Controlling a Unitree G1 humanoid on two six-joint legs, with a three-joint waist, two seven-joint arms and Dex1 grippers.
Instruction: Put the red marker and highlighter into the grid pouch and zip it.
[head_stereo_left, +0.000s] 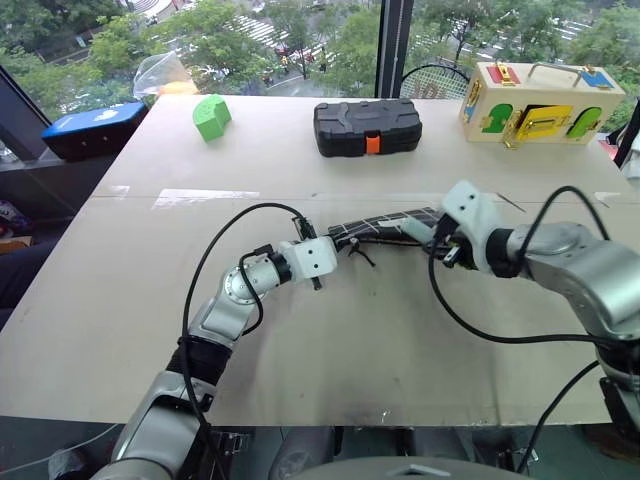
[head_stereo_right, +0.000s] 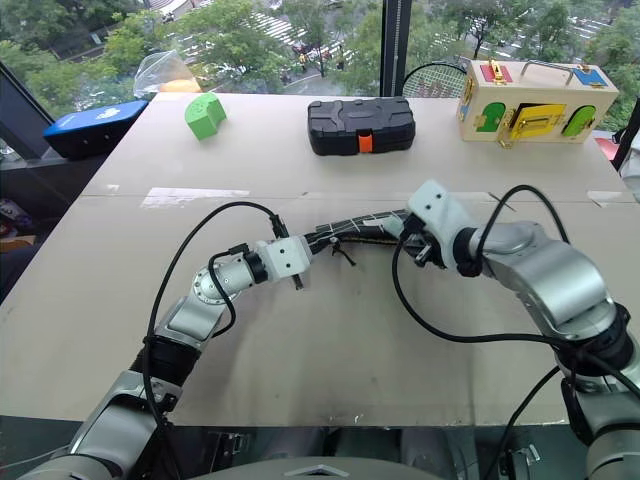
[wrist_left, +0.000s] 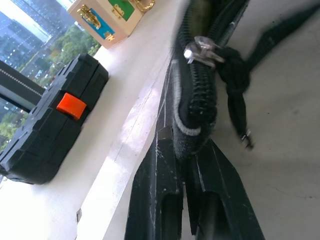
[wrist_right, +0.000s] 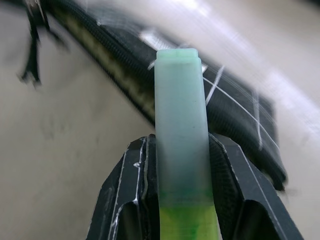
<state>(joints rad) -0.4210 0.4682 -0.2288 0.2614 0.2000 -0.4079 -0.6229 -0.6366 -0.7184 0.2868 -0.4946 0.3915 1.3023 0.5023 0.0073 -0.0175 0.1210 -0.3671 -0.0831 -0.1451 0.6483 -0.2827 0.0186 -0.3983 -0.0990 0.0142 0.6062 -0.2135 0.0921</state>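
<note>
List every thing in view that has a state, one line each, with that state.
grid pouch: on the table, one end pinched, zipper partly open.
highlighter: capped, held over the pouch.
left pincer: shut on the pouch's end.
right pincer: shut on the highlighter.
black case: closed, orange latch down.
wooden latch box: yellow door ajar.

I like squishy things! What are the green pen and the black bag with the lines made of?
The highlighter looks like hard, frosted plastic: pale mint and see-through, with a brighter green cap, so likely not squishy. The grid pouch looks like soft woven fabric: matte black with thin white lines, it bends where the left gripper pinches its zipper end.
</note>
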